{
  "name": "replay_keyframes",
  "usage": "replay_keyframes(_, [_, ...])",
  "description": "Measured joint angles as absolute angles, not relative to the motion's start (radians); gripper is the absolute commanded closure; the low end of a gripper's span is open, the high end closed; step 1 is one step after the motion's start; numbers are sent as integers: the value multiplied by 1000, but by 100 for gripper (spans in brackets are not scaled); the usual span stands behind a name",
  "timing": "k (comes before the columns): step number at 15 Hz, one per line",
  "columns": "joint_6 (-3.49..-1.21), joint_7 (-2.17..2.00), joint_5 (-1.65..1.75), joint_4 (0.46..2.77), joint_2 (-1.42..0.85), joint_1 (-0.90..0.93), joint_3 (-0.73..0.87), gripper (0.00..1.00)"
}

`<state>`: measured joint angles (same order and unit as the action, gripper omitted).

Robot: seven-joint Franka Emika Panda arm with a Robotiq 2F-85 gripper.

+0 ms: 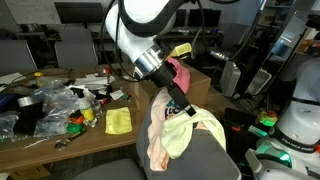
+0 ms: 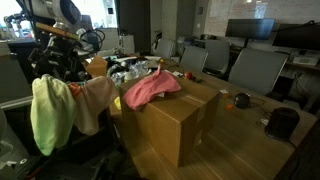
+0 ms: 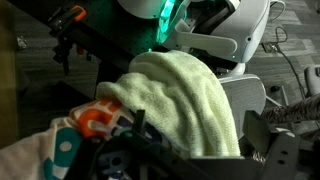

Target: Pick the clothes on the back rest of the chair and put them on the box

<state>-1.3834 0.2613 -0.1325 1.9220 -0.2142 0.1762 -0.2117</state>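
The clothes [image 1: 182, 138] left to move hang in a loose heap over the back rest [image 1: 208, 162] of the chair: a pale yellow piece [image 3: 195, 100] draped on top and a peach, orange and white piece [image 3: 92, 120] beside it. My worry is that the layers overlap. If I pinch too shallow, I expect to lift only a fold of the yellow one, which could slide out on the way across. If I go too deep, I may bite into the padding of the back rest and drag the chair. The two pieces may also cling to each other, so one could trail off and drop to the floor between the chair and the box [image 2: 175, 128].

My hand [image 1: 178, 106] hangs directly above the heap with its jaws spread wide and nothing clamped in them. In the wrist view the yellow fabric fills the space just below, very near the fingers, though I cannot tell whether they touch it.

The box stands just beside the chair, with a pink garment [image 2: 150, 88] lying on its top, so any new drop has to land clear of its edge. Further out, the cluttered counter [image 1: 95, 142] carries a small yellow cloth [image 1: 118, 120], which I leave alone.
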Motion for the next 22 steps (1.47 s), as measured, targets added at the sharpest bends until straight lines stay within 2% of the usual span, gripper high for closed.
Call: replay_keyframes(22, [-1375, 271, -144, 1866, -302, 186, -225, 0])
